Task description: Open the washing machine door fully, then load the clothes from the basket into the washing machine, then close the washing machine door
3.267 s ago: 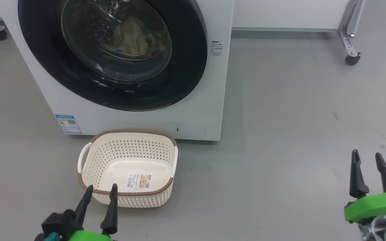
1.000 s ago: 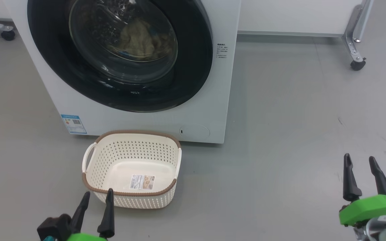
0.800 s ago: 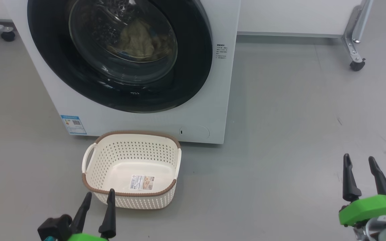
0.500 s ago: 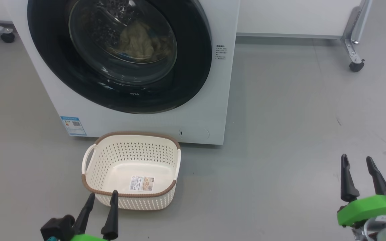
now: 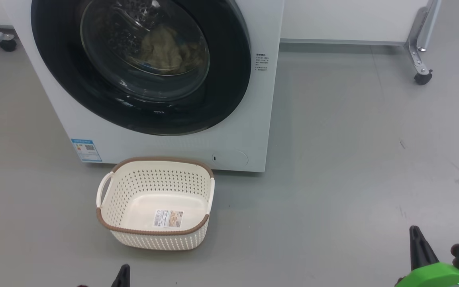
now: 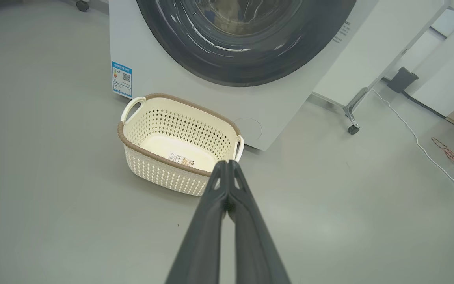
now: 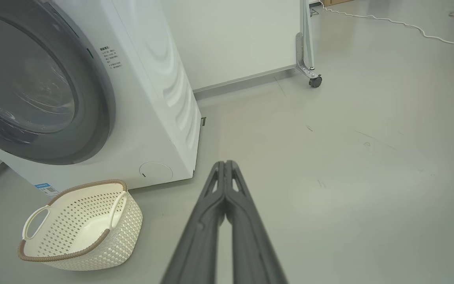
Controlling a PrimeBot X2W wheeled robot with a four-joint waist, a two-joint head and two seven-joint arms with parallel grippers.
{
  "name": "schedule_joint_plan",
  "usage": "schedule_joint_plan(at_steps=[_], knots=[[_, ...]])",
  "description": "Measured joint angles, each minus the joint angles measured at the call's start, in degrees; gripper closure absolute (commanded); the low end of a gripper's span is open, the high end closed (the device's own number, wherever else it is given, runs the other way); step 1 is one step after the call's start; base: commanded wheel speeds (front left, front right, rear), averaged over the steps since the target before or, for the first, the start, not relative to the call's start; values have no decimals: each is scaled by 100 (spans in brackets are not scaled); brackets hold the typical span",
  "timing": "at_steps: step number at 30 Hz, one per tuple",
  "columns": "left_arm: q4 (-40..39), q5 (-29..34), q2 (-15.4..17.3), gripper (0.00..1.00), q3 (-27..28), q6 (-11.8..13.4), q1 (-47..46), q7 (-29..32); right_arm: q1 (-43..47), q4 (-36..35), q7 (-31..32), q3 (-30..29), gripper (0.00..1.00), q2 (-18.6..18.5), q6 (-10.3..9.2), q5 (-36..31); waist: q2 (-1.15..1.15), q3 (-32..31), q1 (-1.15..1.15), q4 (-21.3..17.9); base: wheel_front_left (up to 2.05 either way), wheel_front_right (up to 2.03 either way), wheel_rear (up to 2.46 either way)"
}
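Observation:
The white washing machine [image 5: 249,119] stands at the top left with its black-rimmed round door [image 5: 229,79] flush against the front. Through the glass bowl I see the pale yellowish clothes [image 5: 161,50] inside the drum. On the floor in front sits the cream basket [image 5: 153,167], holding nothing but its bottom label. My left gripper [image 6: 226,163] is shut, empty, its tips just short of the basket's [image 6: 164,157] near left corner. My right gripper [image 7: 224,163] is shut and empty over bare floor, right of the machine [image 7: 164,118]. Both sit low in the head view: left gripper [image 5: 122,275], right gripper [image 5: 416,239].
A white panel on a metal caster leg [image 5: 420,59] stands behind to the right, with another caster [image 5: 7,44] at far left. A white cable [image 6: 420,142] and small boxes lie on the floor far right. Grey floor stretches wide to the right of the machine.
Both grippers have gone from open to shut and dropped lower in the head view. The basket, door and clothes have stayed put.

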Motion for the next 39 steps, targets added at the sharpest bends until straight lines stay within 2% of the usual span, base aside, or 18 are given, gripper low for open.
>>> schedule_joint_plan(at_steps=[39], knots=[[-330,-2019,-60,100,493,1,-141,649,-116,-271,637,96,100,-1,0,2486,0,136,0,-109,0,0,0]])
